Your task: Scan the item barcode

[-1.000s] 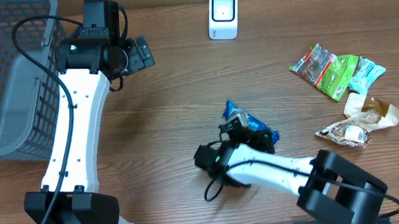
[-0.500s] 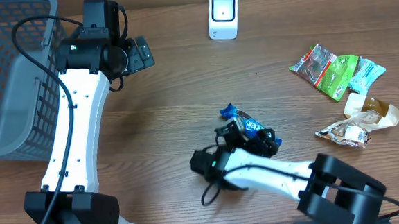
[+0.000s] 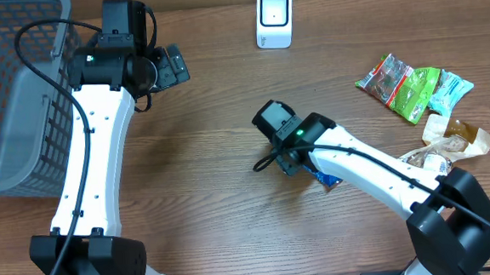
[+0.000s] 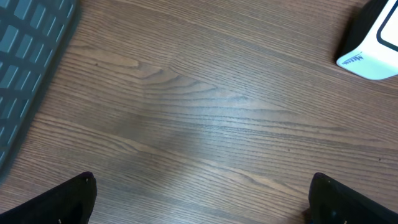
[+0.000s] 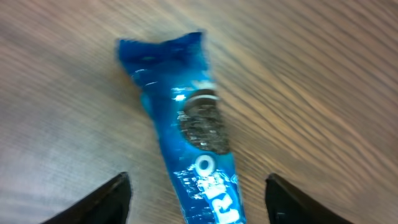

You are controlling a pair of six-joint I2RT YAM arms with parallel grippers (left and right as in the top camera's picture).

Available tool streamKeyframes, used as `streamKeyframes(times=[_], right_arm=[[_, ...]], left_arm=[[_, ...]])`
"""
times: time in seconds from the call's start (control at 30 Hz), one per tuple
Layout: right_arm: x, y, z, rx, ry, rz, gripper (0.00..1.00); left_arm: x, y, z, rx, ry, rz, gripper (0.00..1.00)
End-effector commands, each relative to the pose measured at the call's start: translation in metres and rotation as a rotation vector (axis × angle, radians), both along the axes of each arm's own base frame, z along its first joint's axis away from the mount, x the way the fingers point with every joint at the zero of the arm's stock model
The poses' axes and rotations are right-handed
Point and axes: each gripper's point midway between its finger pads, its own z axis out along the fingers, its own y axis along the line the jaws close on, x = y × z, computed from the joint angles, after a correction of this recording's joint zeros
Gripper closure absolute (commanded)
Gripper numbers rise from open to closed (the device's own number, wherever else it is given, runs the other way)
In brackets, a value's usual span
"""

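Overhead: right arm (image 3: 358,166) over blue packet (image 3: 329,182); scanner (image 3: 273,19), basket (image 3: 4,101) apart.

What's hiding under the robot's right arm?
A blue cookie packet lies on the table under the open jaws. From overhead, the arm covers most of it; only a blue tip shows.

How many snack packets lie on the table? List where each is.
6: blue cookie packet at the centre; red packet, green packet, teal packet at the right edge; tan packet, white packet below them. Overlap may hide more.
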Motion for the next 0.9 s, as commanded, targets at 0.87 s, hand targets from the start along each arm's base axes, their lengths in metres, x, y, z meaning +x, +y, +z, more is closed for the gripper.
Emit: streamKeyframes(times=[0.87], right_arm=[[0.012,0.006,-0.030,-0.043,-0.034,0.217,0.47]], left_arm=[[0.002,-0.002,-0.003,-0.010,0.006,0.000,0.00]])
